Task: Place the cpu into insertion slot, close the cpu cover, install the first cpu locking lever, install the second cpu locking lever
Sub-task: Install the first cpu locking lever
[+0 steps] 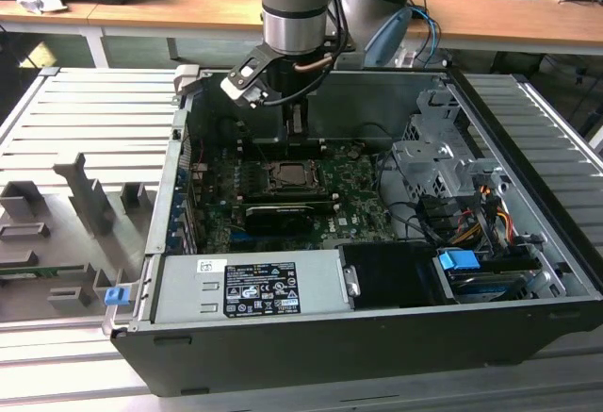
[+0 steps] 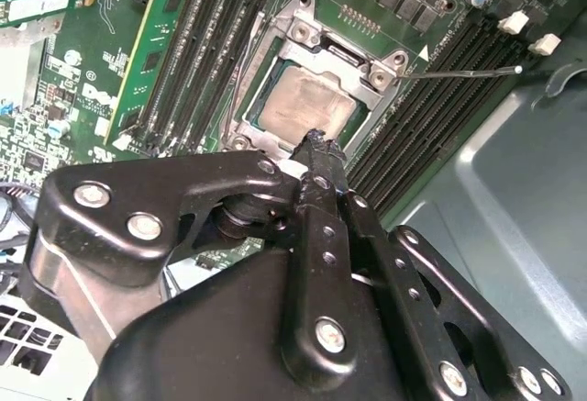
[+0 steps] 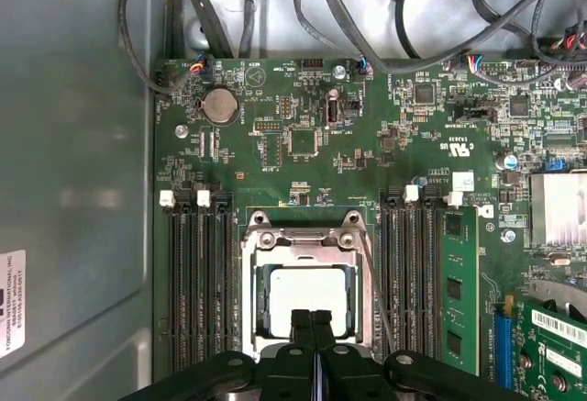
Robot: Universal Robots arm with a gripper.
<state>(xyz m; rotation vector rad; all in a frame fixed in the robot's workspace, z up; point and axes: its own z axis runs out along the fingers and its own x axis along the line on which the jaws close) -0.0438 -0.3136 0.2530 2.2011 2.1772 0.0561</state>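
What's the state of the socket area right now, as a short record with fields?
cpu: seated in the insertion slot, metal face up
cpu cover: lying flat, framing the cpu
locking lever: one thin rod juts out sideways from the socket, apparently unlatched
gripper: shut, holding nothing, tips at the cover's edge; contact unclear

The small square cpu (image 3: 307,289) has a pale silver-beige metal face, matt and faintly smudged, while the thin silver metal cover frame (image 3: 304,238) around it looks smoother and brighter, catching light at its edges. The flat green circuit board (image 3: 275,144) is matt, and its long black memory slots (image 3: 197,282) look like dull plastic. The black fingers (image 2: 321,236) have a smooth semi-gloss sheen with shiny metal screw heads (image 2: 330,335), and the grey sheet-metal computer case wall (image 3: 73,144) has a soft satin finish.
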